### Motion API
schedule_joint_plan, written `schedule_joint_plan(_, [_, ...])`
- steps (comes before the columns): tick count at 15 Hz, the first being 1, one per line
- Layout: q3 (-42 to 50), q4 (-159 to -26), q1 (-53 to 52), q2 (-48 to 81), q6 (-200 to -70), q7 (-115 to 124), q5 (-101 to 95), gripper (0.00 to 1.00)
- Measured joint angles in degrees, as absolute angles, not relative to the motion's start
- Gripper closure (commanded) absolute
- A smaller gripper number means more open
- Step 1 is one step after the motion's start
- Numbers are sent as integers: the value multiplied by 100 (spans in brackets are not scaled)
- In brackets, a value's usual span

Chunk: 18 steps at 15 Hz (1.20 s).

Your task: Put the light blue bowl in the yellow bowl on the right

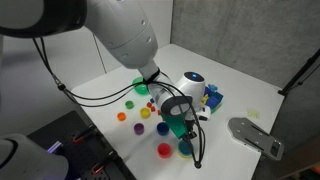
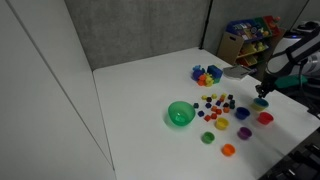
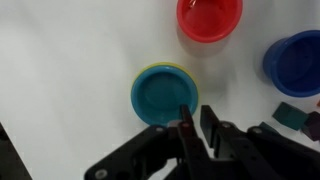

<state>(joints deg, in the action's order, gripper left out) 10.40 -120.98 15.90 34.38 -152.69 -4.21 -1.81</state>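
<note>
Light blue plastic fills the middle of the wrist view: the light blue bowl (image 3: 160,95) sits nested inside the yellow bowl (image 3: 165,67). Only a thin bright crescent of the yellow bowl's rim shows around the edge facing the red bowl (image 3: 210,18). The nested pair stands on the white table (image 3: 60,60), near the red bowl but apart from it, with bare table between them. A dark blue bowl (image 3: 295,60) stands to one side of the red bowl, also apart from it.

The gripper (image 3: 197,115) comes in from the bottom of the wrist view, on the side of the nested pair away from the red bowl. Its two black fingers (image 3: 185,125) stand close together, with only a narrow slit between them. One fingertip overlaps the inside of the light blue bowl and the other lies just outside it, so the rim runs across the slit. The fingers do not pinch that rim but hang above it.

In an exterior view the gripper (image 2: 262,93) points straight down over a small cyan patch (image 2: 261,101), just beside the red bowl (image 2: 265,118). Well away from the red bowl stands a large green bowl (image 2: 180,114), with small coloured cups (image 2: 215,105) scattered between them. In the other exterior view the arm hides much of the scene, though the gripper (image 1: 178,115) is seen low over the table.
</note>
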Motion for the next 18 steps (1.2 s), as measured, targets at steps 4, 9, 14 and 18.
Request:
schedule_joint_plan(4, [1079, -12435, 1455, 2782, -15044, -481, -282, 18])
schedule_joint_plan(9, [1135, -12894, 1176, 1561, -14133, -478, -508, 0])
schedule_joint_plan(14, [1080, -13150, 992, 219, -12719, -479, -640, 0])
schedule_joint_plan(18, [942, -13162, 915, -712, -11727, -479, -644, 0])
